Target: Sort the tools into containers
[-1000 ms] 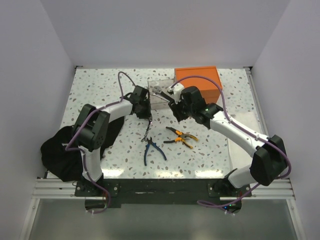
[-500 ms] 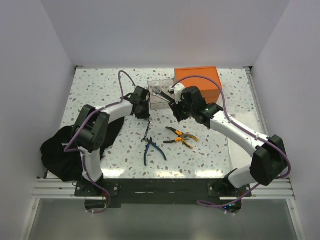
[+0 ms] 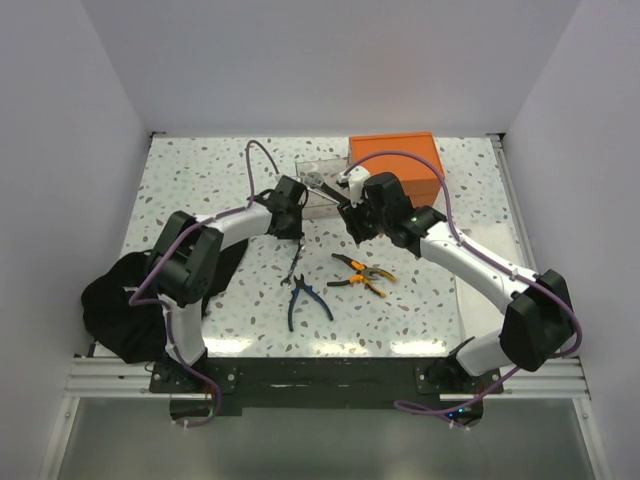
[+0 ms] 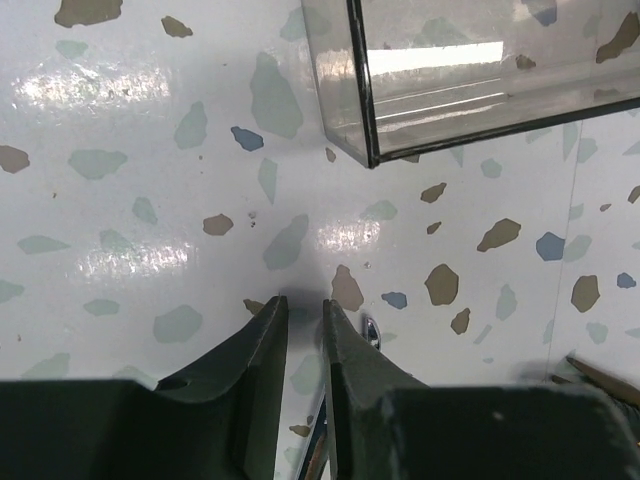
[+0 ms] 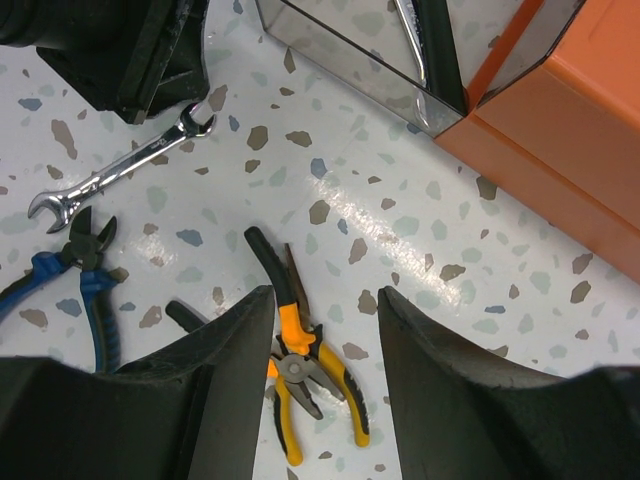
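Note:
My left gripper (image 3: 296, 222) hangs low over the table just in front of the small clear box (image 3: 322, 190). Its fingers (image 4: 265, 340) stand a narrow gap apart with nothing between them. A silver spanner (image 3: 296, 262) lies flat under it, its tip (image 4: 370, 330) showing beside the right finger. Another silver spanner (image 5: 410, 40) lies in the clear box (image 4: 470, 70). My right gripper (image 3: 352, 218) is open and empty above the orange-and-black pliers (image 5: 300, 370). Blue-handled pliers (image 3: 305, 300) lie near the front. The orange lidded box (image 3: 397, 165) stands at the back. The black bag (image 3: 125, 300) lies at the left.
A flat white sheet (image 3: 480, 270) lies under the right arm at the table's right side. The two grippers are close together beside the clear box. White walls enclose the table on three sides.
My left gripper has shifted a little to the right, toward the clear box. The spanner on the table and the right arm have stayed put.

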`<state>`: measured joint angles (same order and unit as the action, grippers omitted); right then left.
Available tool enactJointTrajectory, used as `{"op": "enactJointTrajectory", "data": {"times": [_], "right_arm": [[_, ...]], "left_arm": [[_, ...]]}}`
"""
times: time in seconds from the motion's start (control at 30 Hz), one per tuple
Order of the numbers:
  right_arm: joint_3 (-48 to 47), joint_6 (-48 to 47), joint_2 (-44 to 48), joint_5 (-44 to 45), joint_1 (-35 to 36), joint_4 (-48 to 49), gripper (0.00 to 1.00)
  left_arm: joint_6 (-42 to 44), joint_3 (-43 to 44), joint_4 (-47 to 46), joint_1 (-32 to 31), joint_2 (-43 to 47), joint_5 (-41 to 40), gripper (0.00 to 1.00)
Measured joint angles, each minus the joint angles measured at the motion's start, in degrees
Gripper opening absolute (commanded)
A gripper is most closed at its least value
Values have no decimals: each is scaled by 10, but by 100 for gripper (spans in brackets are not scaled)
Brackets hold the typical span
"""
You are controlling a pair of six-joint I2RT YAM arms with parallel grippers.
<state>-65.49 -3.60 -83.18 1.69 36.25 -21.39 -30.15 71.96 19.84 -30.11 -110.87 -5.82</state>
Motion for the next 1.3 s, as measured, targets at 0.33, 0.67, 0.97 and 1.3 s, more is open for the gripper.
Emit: {"op": "enactJointTrajectory", "data": {"times": [0.33, 0.67, 0.97, 1.3], "right_arm": [[8, 10, 0, -9, -9, 4, 50], [18, 15, 0, -12, -14, 5, 50], [20, 17, 1, -12, -18, 4, 50], [20, 21, 1, -15, -18, 4, 50]], "left_arm": [[8, -2, 17, -4, 6, 2, 23], [-2, -5, 25, -7, 12, 29, 38], [-18, -6, 25, -7, 14, 62, 40], [-16, -6, 21, -7, 14, 84, 40]]}}
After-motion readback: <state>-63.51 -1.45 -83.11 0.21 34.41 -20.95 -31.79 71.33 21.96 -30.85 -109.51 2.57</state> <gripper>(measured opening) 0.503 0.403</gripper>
